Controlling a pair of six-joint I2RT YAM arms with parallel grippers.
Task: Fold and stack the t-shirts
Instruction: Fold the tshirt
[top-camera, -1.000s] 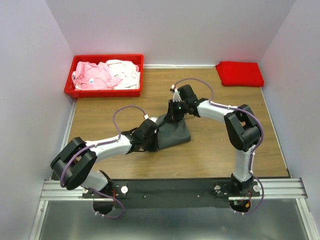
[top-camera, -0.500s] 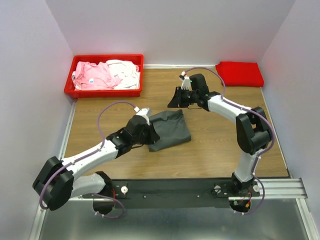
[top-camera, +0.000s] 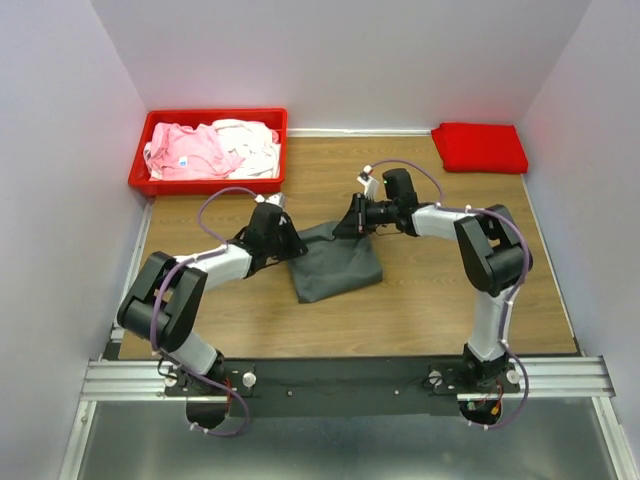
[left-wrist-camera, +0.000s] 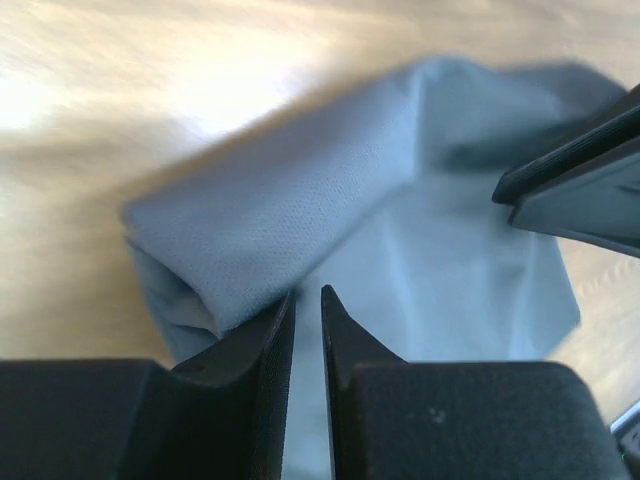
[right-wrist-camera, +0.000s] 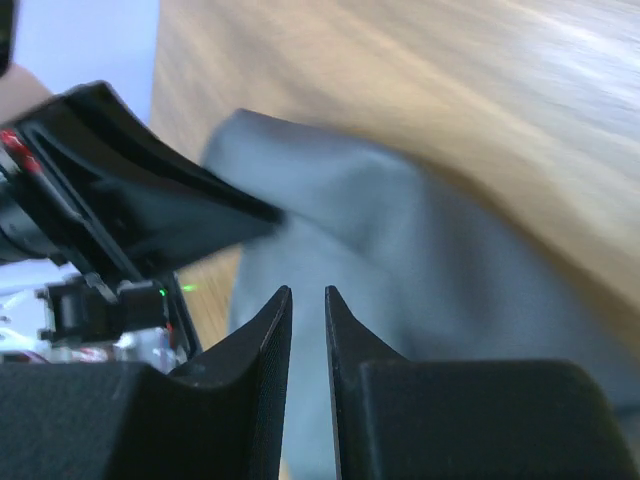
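Two robot arms reach inward over a wood table (top-camera: 420, 300) and meet at one dark grey t-shirt (top-camera: 340, 265), seen from above.

L arm: elbow bent low near the table's L edge, forearm angled up and to the R. The left gripper (top-camera: 288, 238) sits at the shirt's upper L corner. In the wrist view its fingers (left-wrist-camera: 262, 335) are drawn almost together w/ only a thin slit between them, tips right at a rolled fold of grey cloth. Can't tell if any cloth is pinched.

R arm: upper link rises from the base, elbow sharply bent, forearm running L. The right gripper (top-camera: 353, 219) is at the shirt's top edge, near the L one. Its fingers (right-wrist-camera: 262, 335) are likewise nearly closed over grey fabric; a grip on the cloth can't be confirmed. Both wrist views are blurred.

The grey shirt lies partly folded at mid-table, rumpled, wider toward the near side.

Containers: a red plastic bin (top-camera: 205, 186) at the far L corner holds a crumpled pale pink shirt (top-camera: 185, 150) on its L side and a white shirt (top-camera: 250, 140) on its R.

Elsewhere: a bright red shirt (top-camera: 480, 147), neatly folded, lies at the far R corner, well apart from both arms. Purple cables (top-camera: 218, 196) loop along each arm.
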